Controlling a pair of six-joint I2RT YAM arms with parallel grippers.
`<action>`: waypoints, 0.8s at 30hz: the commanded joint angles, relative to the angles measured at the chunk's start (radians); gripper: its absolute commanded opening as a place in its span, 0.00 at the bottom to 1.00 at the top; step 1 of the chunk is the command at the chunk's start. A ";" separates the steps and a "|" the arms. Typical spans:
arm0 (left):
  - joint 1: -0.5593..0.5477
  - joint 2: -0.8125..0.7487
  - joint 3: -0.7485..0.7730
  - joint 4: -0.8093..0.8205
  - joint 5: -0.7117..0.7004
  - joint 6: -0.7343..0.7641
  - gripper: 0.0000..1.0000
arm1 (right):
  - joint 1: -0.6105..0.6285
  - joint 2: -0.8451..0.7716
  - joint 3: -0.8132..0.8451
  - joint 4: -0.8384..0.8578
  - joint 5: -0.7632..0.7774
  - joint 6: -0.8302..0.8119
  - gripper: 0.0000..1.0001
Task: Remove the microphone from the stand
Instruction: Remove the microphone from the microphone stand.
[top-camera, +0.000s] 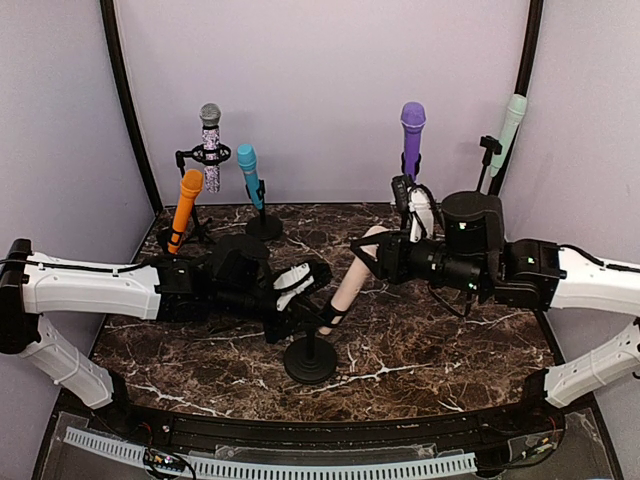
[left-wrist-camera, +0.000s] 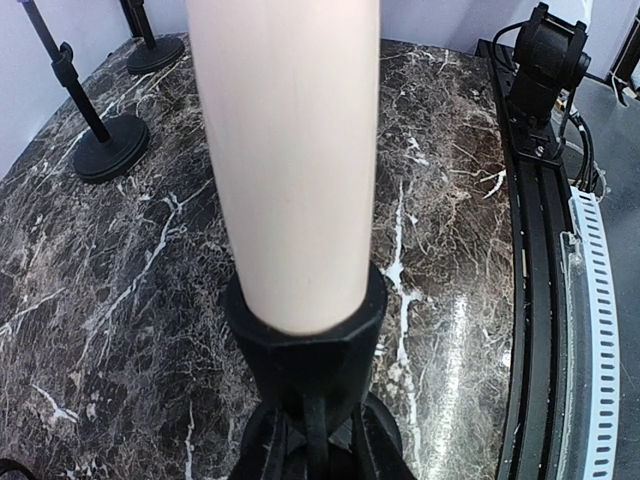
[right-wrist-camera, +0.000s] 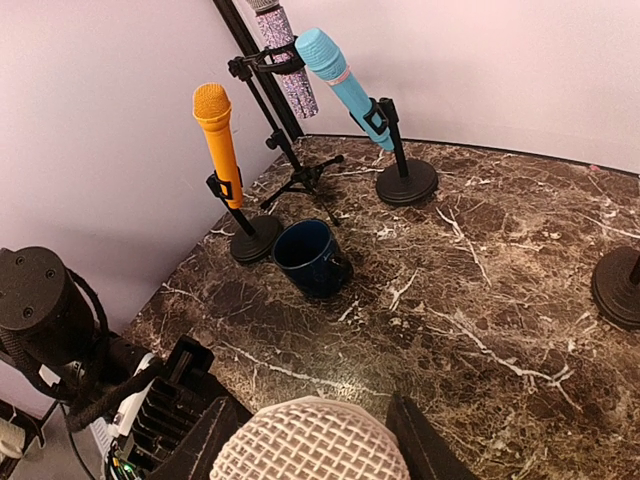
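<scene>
A beige microphone with a mesh head leans in the black clip of a short stand with a round base at the table's middle. My left gripper is closed on the stand at the clip. In the left wrist view the microphone's body rises out of the clip, with my left gripper just below it. My right gripper is shut on the microphone's head. In the right wrist view the mesh head sits between my black fingers.
Other microphones stand on stands at the back: orange, glittery, teal, purple and mint. A dark blue mug stands near the orange one's base. The purple one's base is at the right.
</scene>
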 joint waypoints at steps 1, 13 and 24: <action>0.010 0.021 -0.009 -0.115 -0.049 0.033 0.00 | 0.011 -0.059 0.003 0.194 -0.096 0.031 0.12; 0.010 0.030 -0.007 -0.118 -0.063 0.038 0.00 | 0.010 0.054 0.242 -0.153 0.206 0.238 0.12; 0.010 0.035 -0.006 -0.122 -0.062 0.040 0.00 | 0.010 0.114 0.377 -0.336 0.363 0.303 0.13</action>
